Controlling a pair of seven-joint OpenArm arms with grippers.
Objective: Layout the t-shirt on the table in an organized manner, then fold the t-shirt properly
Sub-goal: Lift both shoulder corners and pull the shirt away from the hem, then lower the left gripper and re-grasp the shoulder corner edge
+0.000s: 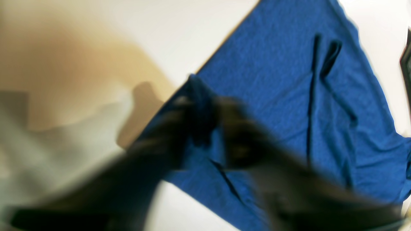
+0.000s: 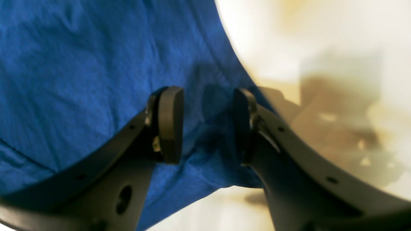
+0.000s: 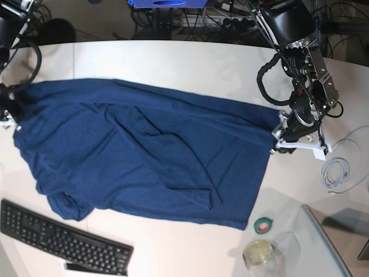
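Nearest, along the bottom of the base view, a black keyboard (image 3: 63,242) lies at lower left, with a green tape roll (image 3: 263,225) and a clear cup (image 3: 260,254) at lower right. Beyond them the t-shirt (image 3: 144,153) lies spread across the white desk (image 3: 173,57), its long axis running left to right. At right, the left gripper (image 1: 200,110) has its jaws slightly parted. At left, the right gripper (image 2: 207,123) shows jaws parted, cloth between them.
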